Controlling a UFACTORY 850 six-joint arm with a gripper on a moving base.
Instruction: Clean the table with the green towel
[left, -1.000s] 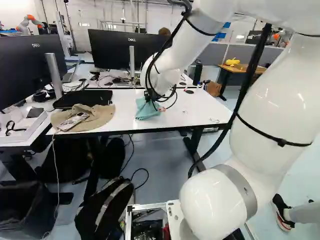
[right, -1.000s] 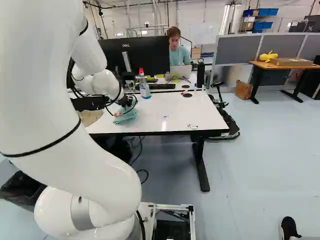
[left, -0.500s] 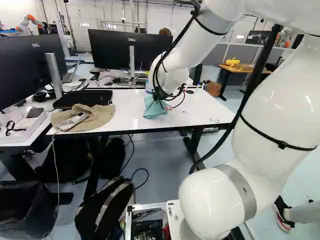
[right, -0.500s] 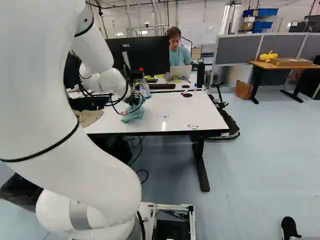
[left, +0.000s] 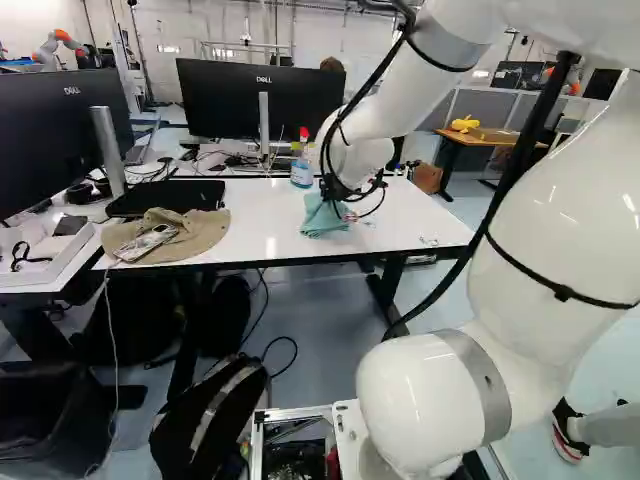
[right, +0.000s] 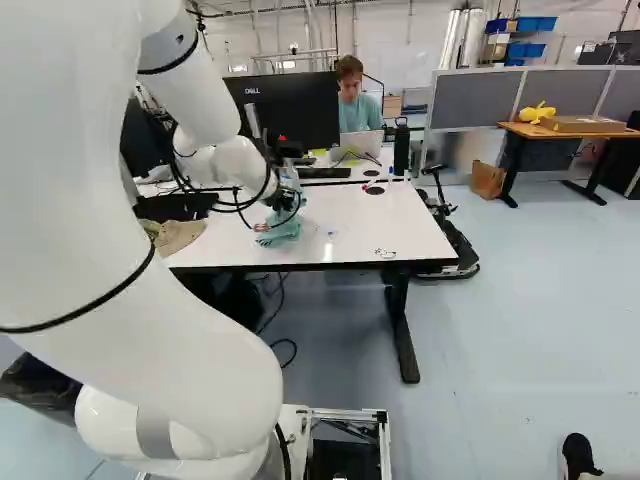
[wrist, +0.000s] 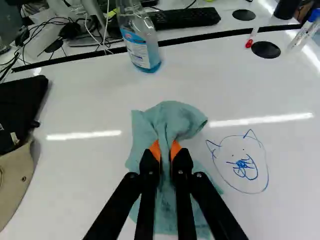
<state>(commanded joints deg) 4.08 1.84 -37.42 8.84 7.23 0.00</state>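
My gripper (right: 284, 203) is low over the white table (right: 400, 225), with cables looped around it in both base views. In the wrist view the gripper (wrist: 166, 150) is shut on a bunched fold of the green towel (wrist: 172, 117), its orange pads pinching it from two sides. The towel (left: 325, 217) lies spread on the tabletop beneath and around the fingers. Blue pen marks, a drawn cat-like face (wrist: 240, 164), lie right beside the towel.
A spray bottle (wrist: 142, 42) stands beyond the towel. A beige cap (left: 170, 238) with a phone on it and a black case (left: 168, 198) lie on the table's left part. Monitors (left: 260, 100) stand behind. Markers (wrist: 303, 31) lie farther back. Another robot (left: 62, 45) stands far off.
The arm has swung rightward across the table, dragging the gripped towel with it. The spray bottle has come into sight in the left base view. The base has not moved.
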